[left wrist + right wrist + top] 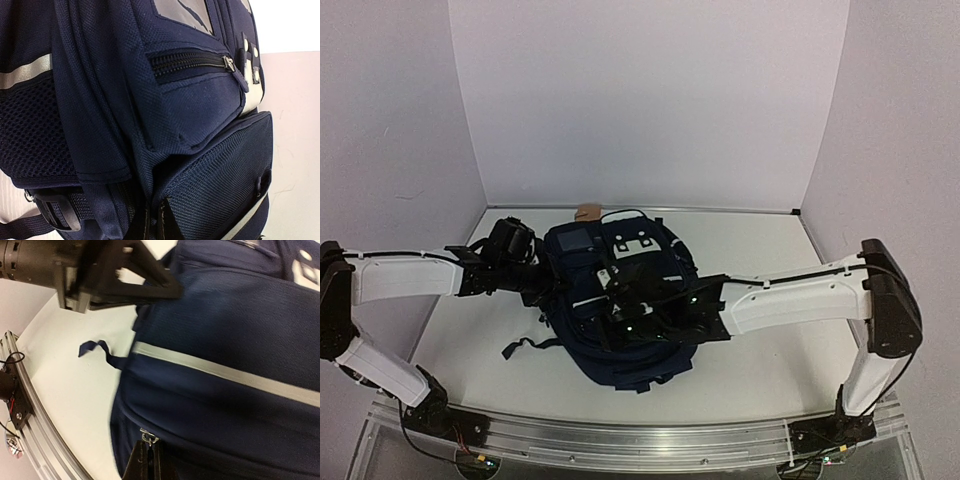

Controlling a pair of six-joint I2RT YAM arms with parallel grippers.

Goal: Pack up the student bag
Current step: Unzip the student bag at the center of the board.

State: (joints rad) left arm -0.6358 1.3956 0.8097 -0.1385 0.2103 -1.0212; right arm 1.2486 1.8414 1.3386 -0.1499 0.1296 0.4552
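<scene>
Item: bag [632, 365], navy, lying flat at the middle of the table [770, 240], between the two arms, top end toward the back wall. Grey reflective stripe [225, 375] across one panel; closed zip [187, 61] on a front pocket; mesh pocket [215, 170] below it. One loose strap [525, 347] trails onto the table at the bag's left side. Left gripper [548, 285]: pressed against the bag's left flank; its wrist view is filled by fabric, so how far its jaws are open cannot be told. Right gripper [148, 446]: reaching over the bag from the right, jaws closed together with the metal zip pull [146, 436] pinched at their tips. Other: small brown object [587, 211] just behind the bag at the back wall, kind unclear; aluminium rail [650, 440] along the near edge.
</scene>
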